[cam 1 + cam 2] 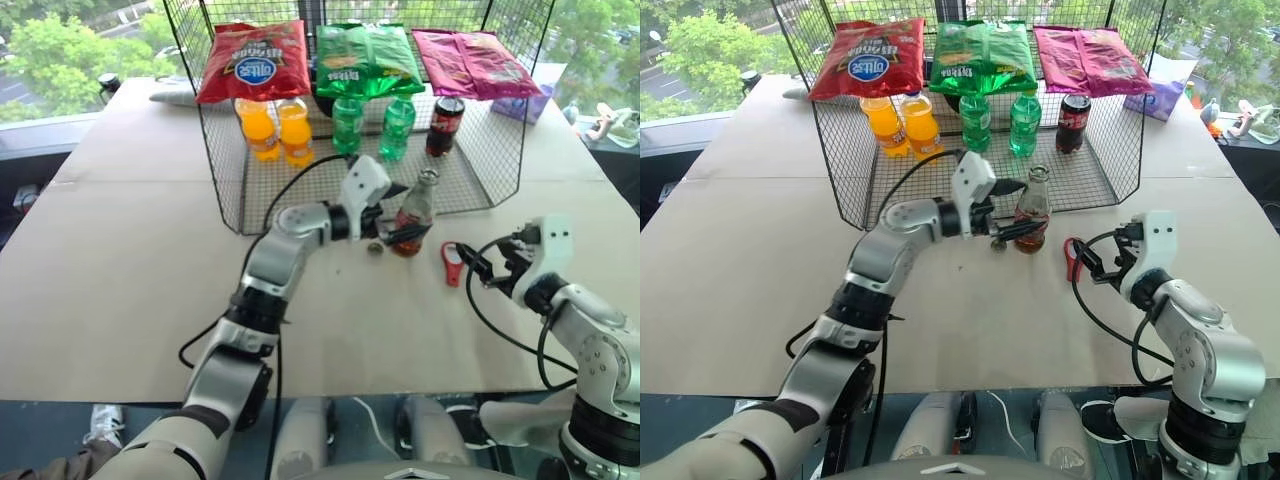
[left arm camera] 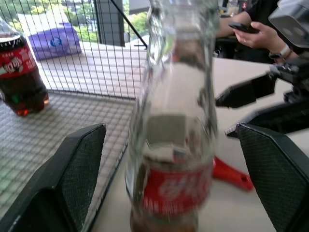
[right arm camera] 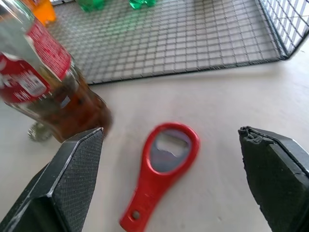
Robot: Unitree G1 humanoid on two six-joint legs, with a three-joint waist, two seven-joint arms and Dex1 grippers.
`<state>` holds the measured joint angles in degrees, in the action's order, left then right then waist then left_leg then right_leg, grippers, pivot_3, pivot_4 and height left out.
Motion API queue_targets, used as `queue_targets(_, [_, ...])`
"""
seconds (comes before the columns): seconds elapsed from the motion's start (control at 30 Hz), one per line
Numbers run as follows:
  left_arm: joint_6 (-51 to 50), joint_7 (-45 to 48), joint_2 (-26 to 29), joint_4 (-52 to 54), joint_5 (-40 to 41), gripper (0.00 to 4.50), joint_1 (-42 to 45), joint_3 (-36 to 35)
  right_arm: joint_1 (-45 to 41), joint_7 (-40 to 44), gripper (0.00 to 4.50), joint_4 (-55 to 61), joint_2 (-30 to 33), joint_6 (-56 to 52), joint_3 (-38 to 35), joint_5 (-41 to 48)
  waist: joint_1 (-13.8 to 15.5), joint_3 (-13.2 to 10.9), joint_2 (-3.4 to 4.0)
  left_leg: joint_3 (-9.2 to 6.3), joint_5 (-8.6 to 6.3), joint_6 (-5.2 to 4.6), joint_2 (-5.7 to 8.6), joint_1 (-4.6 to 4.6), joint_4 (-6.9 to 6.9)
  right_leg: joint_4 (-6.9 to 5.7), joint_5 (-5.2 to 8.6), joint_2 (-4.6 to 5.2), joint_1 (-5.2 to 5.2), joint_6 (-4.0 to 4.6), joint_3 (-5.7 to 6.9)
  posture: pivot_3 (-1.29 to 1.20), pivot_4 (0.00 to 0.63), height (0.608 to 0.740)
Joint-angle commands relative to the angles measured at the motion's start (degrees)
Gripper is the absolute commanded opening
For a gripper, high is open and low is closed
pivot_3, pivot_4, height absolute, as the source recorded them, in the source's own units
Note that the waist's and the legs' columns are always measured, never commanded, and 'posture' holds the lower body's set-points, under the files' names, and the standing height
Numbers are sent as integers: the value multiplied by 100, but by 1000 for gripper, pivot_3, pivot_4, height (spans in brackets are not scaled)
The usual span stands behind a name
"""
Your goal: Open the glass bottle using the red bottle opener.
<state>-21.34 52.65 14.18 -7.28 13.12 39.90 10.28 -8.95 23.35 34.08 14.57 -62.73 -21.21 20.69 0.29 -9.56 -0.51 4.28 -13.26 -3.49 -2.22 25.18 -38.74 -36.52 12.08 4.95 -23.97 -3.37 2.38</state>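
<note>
The left claw (image 1: 400,232) is wide open, with the glass bottle (image 1: 414,213) standing between its fingers, not squeezed. The right claw (image 1: 482,268) is wide open and empty. The red bottle opener (image 1: 452,263) lies flat on the desk (image 1: 130,250) just in front of it.

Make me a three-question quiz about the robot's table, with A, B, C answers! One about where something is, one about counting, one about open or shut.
1. Where does the red bottle opener lie?
A. Flat on the table, between the glass bottle and the right gripper
B. Inside the wire basket
C. On top of a snack bag

2. How many orange drink bottles stand in the basket?
A. One
B. Two
C. Four

3. How does the left gripper stand?
A. Shut tight on the bottle
B. Open, one finger on each side of the bottle
C. Shut on the opener

Answers: 1 A, the opener rests on bare table beside the bottle. 2 B, two orange bottles stand side by side. 3 B, the left wrist view shows gaps between both fingers and the glass.
</note>
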Motion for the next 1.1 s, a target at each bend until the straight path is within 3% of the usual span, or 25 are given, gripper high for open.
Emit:
queue_targets(0.03, [-28,199,203,597,265,4453,-165,-126,148,85,4500,246,246,409,96,105,5,0,0,0,0,0,-1,0,0,0,2,1,0,4,0,0,150,740])
queue_targets(0.27, [-219,268,527,1021,868,4453,-561,-626,972,683,4500,438,1188,1556,643,-93,40,0,0,0,0,0,0,-1,2,12,3,4,5,4,1,0,150,740])
queue_targets(0.4, [-358,215,774,1195,1198,4453,-737,-1021,1544,989,4500,525,1477,2033,461,26,40,0,-1,-1,0,0,0,-1,4,14,4,2,6,3,2,0,150,740])
queue_targets(0.57, [469,-854,485,1160,1166,4453,-610,-1883,2094,1105,4500,575,1665,2521,136,14,55,-1,-4,-1,0,0,-2,-4,2,16,14,4,12,-15,2,0,150,740])
queue_targets(0.67, [-158,-504,993,1434,1618,4453,-782,-2067,2421,1249,4500,534,1724,2860,-50,61,50,-1,-7,0,0,0,0,-11,3,22,14,4,20,-15,2,0,150,740])
queue_targets(0.87, [-740,92,2028,2393,2220,4453,-2345,-2495,3123,1839,4500,240,1659,3959,-637,242,14,0,-4,23,0,3,-9,-35,40,36,15,2,21,-13,-16,0,150,740])
queue_targets(1.1, [-484,311,2451,2880,2114,4453,-4424,-2951,3395,2191,4500,-523,1837,4644,-1369,404,59,1,-4,36,-19,32,-23,-40,41,62,15,27,20,-18,-17,0,150,740])
